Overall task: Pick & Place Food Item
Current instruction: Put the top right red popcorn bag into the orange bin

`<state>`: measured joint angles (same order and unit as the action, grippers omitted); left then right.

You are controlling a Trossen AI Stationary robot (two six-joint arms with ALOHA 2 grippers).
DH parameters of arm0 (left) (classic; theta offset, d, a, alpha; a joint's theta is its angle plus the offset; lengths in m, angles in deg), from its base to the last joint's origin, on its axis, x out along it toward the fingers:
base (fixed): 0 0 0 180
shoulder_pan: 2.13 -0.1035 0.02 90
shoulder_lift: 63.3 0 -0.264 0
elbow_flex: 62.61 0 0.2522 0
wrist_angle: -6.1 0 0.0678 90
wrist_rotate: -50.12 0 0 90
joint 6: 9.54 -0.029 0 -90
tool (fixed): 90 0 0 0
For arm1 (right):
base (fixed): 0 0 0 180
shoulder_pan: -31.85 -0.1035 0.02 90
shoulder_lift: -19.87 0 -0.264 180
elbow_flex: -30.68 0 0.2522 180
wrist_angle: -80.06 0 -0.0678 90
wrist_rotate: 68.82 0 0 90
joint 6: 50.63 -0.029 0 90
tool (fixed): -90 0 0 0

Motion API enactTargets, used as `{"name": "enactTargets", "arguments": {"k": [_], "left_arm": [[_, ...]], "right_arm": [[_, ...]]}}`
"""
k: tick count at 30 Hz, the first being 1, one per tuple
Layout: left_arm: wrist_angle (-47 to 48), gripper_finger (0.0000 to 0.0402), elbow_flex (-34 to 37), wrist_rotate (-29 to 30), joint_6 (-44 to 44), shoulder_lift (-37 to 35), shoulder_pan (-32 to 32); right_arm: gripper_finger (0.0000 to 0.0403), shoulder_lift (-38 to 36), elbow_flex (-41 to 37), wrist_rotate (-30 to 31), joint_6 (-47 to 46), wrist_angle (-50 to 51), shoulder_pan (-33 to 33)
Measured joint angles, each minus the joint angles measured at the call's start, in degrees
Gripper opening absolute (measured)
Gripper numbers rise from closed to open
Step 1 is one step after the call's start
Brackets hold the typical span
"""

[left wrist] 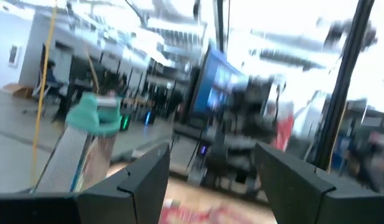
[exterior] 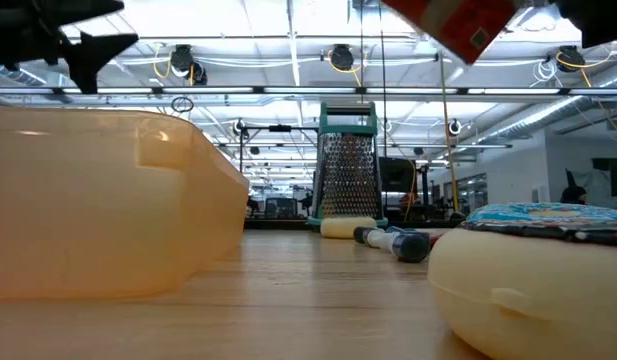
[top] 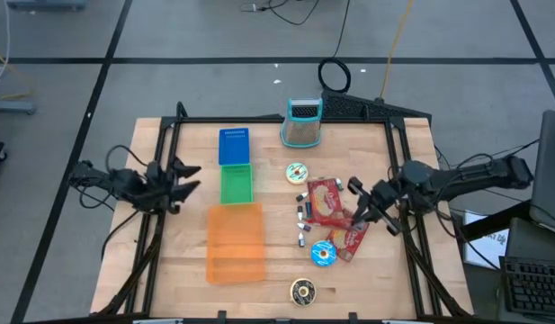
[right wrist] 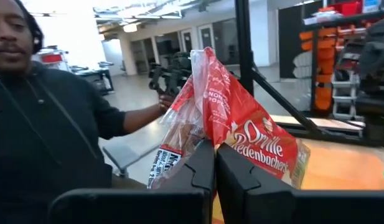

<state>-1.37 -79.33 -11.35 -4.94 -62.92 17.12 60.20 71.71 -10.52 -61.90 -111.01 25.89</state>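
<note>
Red crinkly plastic popcorn bag, pinched at its edge between the closed fingers of the right gripper and lifted above the wooden table near its right side, beside another red packet; left gripper open and empty at the left edge.

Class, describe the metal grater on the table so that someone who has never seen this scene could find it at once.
Start at the wooden table and go to its far edge, near the middle. There the grater stands upright, to the right of the blue tray. It is the only perforated metal thing, with a teal top and base.
</note>
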Motion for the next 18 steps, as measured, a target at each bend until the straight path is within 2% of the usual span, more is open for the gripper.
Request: {"name": "enactTargets", "arguments": {"k": [3,10,14,18], "left_arm": [[-2.81,0.0237,0.0,0.27,0.04,-0.02,0.0],[-2.42,0.0237,0.0,0.86,-0.28,0.0,0.0],[-2.84,0.0237,0.0,-4.18,-0.23,0.31,0.0],[-6.43,0.0237,0.0,-6.29,1.2,5.21,-0.02]], "right_arm": [[0.0,0.31,0.06,1.29,0.29,-0.75,-0.98],[0.0,3.08,0.06,3.32,0.62,-0.67,-1.65],[0.0,6.34,0.06,3.33,1.54,-0.72,-1.65],[0.0,10.84,0.06,3.32,1.71,-3.83,-1.65]]}}
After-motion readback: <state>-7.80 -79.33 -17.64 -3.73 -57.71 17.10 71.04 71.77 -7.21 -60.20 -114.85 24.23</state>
